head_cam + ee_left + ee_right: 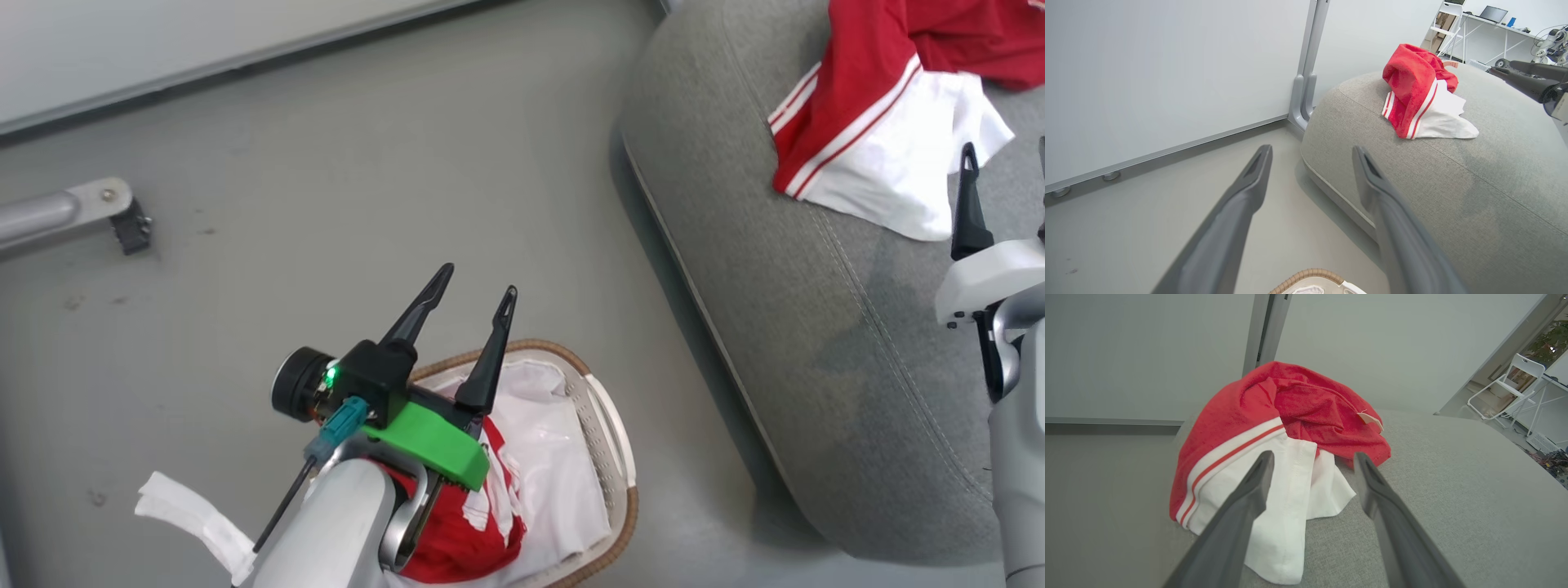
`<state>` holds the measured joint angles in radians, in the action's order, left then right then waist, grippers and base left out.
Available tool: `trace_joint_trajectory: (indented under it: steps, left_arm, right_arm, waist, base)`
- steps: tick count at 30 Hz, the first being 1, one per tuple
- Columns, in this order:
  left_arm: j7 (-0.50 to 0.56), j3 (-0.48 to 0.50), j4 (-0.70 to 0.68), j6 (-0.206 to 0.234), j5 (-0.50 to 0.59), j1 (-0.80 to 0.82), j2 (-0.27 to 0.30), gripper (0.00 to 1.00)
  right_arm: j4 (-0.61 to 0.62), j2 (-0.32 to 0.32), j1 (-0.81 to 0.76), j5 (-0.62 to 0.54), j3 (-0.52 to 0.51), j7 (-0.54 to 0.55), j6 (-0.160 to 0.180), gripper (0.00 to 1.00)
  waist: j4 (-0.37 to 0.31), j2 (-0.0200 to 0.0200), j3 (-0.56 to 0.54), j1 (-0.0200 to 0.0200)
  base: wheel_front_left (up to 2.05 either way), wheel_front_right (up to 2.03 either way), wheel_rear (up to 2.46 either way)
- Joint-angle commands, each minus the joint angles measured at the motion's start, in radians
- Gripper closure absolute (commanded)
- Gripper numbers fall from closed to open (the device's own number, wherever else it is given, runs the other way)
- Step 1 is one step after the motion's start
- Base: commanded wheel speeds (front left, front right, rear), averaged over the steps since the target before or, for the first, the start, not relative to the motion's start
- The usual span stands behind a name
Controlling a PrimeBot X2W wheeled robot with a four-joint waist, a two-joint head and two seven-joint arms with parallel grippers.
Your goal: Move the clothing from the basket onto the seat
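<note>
at far left a grey metal stand foot [98, 208] rests on the floor and a white scrap [196, 518] hangs from the left arm, neither part of the job. next comes the left gripper [480, 279], its jaws spread and holding nothing. it hangs over the laundry basket [627, 482] with the tips aimed past the far rim toward the wall. the red sports garment in the basket [457, 543] sits bunched on the white liner [563, 474], below and behind those tips and partly hidden under the wrist. crumpled as it is, it shows no clear long axis. the coming grab probably needs the left arm to tilt down and draw back, not reach forward; it is by far the nearer arm. further right, well apart from the basket, the grey cushion seat [816, 327] carries the other red garment [865, 73], a heap with striped trim and white cloth. the right gripper [1313, 457] hovers just beside that heap, jaws spread and empty, the white hem just ahead of their tips.
</note>
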<state>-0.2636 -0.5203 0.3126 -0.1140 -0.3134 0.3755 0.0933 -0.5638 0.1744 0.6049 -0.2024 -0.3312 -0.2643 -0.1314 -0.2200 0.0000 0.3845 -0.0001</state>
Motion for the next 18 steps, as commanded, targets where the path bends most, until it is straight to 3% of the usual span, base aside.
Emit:
trace_joint_trajectory:
  steps: [1,18]
  left_arm:
    - [-0.001,0.02,-0.005,-0.004,-0.005,-0.028,-0.007,0.0]
    - [-0.001,0.358,-0.053,0.009,0.012,-0.206,-0.042,0.0]
  right_arm:
    - [0.004,0.002,-0.003,0.008,0.011,0.0,0.001,0.0]
    - [0.147,-0.107,-0.154,0.099,0.16,0.0,0.001,0.0]
  waist:
    - [0.081,0.0,-0.091,0.0001]
    - [0.243,0.0,-0.232,0.0001]
  base:
    - [0.0,0.0,0.0]
    - [0.0,0.0,0.0]
